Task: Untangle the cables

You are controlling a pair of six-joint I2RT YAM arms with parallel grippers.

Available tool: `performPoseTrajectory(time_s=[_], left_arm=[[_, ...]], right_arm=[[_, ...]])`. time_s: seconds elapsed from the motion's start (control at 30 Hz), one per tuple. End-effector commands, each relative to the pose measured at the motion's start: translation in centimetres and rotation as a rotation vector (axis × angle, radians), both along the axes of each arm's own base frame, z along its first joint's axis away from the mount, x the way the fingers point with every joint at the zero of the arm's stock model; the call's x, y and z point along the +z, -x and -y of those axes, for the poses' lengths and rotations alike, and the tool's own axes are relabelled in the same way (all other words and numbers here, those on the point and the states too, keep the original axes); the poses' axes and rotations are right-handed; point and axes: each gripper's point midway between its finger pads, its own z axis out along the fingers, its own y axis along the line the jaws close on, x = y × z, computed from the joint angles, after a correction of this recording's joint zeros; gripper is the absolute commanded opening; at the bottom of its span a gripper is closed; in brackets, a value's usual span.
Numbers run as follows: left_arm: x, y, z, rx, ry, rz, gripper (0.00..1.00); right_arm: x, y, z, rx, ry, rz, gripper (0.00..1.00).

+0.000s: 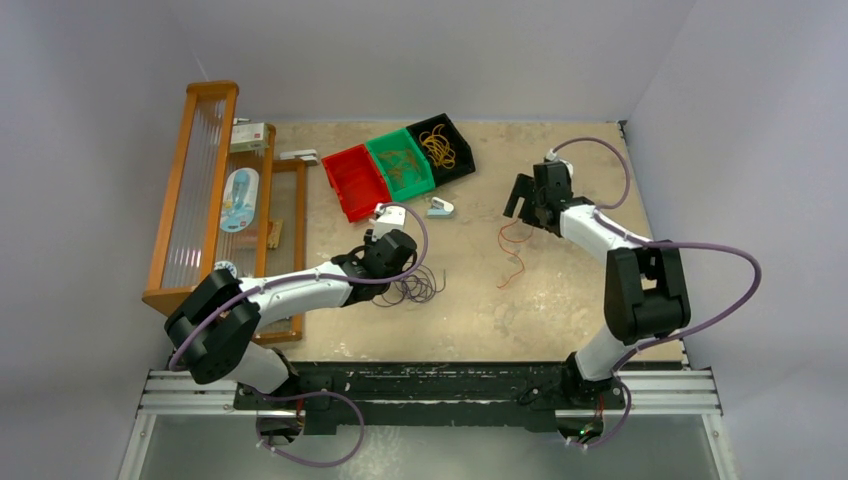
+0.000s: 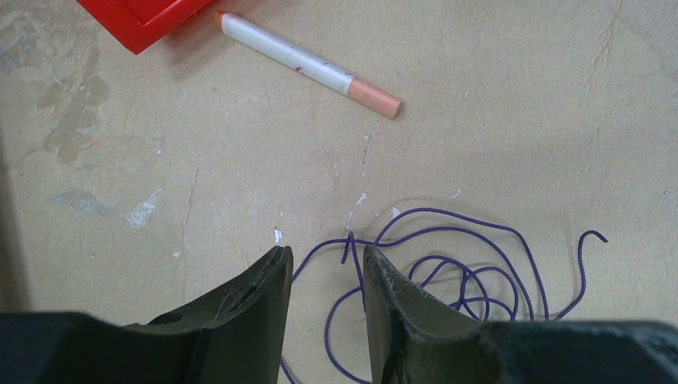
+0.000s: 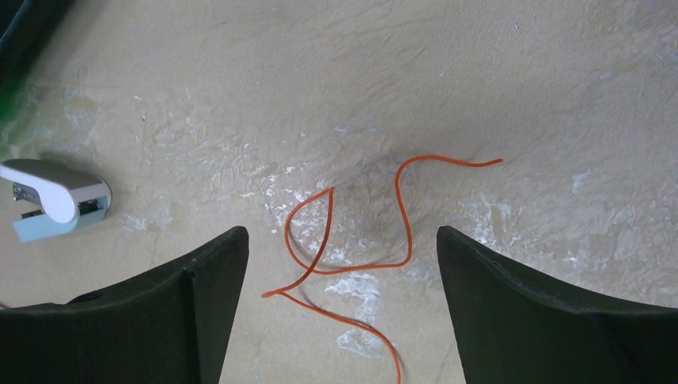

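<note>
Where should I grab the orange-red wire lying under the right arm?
I'd come straight down onto the orange-red wire at the straight stretch of its S-bend. It lies flat on the table, and that stretch runs crosswise between the open right jaws, apart from the neighbouring loop.

table (image 3: 560, 80): rough, matt | red bin (image 2: 136, 16): glossy plastic | rack (image 1: 177, 175): wood | cables (image 3: 405, 210): smooth

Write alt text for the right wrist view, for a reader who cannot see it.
A thin orange-red cable lies in loose curves on a scuffed beige table, between the two dark fingers of the right gripper, which stand wide apart without touching it. A small white device sits at the left edge.
</note>
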Motion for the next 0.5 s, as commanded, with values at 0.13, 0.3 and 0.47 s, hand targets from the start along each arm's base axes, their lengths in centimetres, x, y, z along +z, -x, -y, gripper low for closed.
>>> performPoseTrajectory(time_s=[0.13,0.3,0.47], left_arm=[[2.0,-0.9,0.5,0.015,0.029,0.051,0.38],[2.2,-0.9,0.4,0.015,0.023,0.051,0.38],[2.5,-1.0,0.5,0.016,0.027,0.053,0.38]], right_arm=[[-1.4,-1.3,0.2,-0.045,-0.067,0.009,0.84],[-2.7,-0.9,-0.2,-0.023,-0.079,-0.022,0.76],[-3.1,-0.4,-0.2,-0.011,-0.081,-0.038,0.64]])
